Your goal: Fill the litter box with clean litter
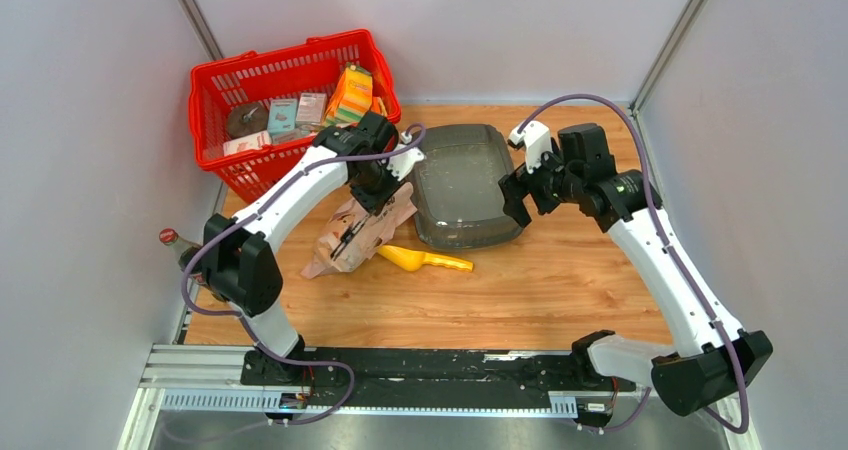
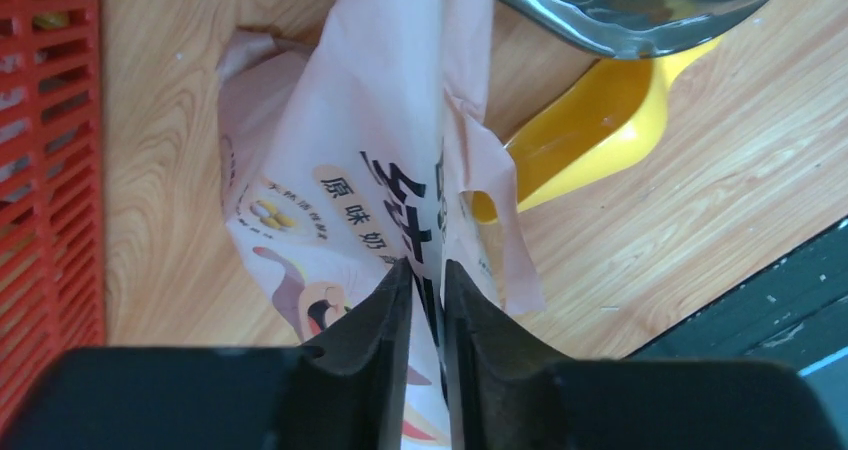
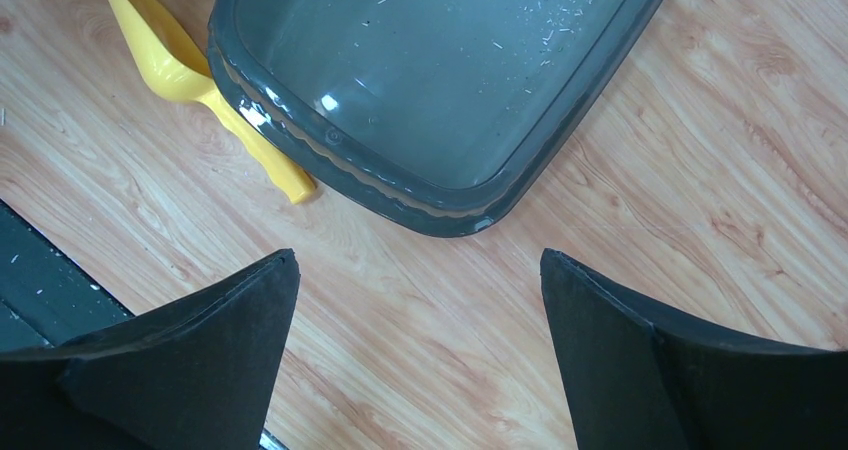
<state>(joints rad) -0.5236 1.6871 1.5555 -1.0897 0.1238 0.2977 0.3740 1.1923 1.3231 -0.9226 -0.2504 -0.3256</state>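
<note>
The litter box [image 1: 460, 180], a dark grey translucent tray, lies on the wooden table at centre. Its floor [image 3: 430, 80] holds only a few pale specks. The clean litter itself is out of view. A beige paper bag with a cartoon cat [image 1: 355, 235] leans just left of the tray. My left gripper [image 1: 378, 195] is shut on the bag's upper edge, and the paper [image 2: 340, 160] is pinched between the jaws of the left gripper [image 2: 428, 265]. My right gripper [image 1: 518, 195] hovers open at the tray's right side, with bare wood between the wide-spread jaws of the right gripper [image 3: 420, 255].
A yellow scoop [image 1: 425, 260] lies on the table in front of the tray, its handle pointing right over bare wood. A red mesh basket [image 1: 280, 58] with boxes and packets stands at the back left. A bottle [image 1: 172, 240] stands at the table's left edge.
</note>
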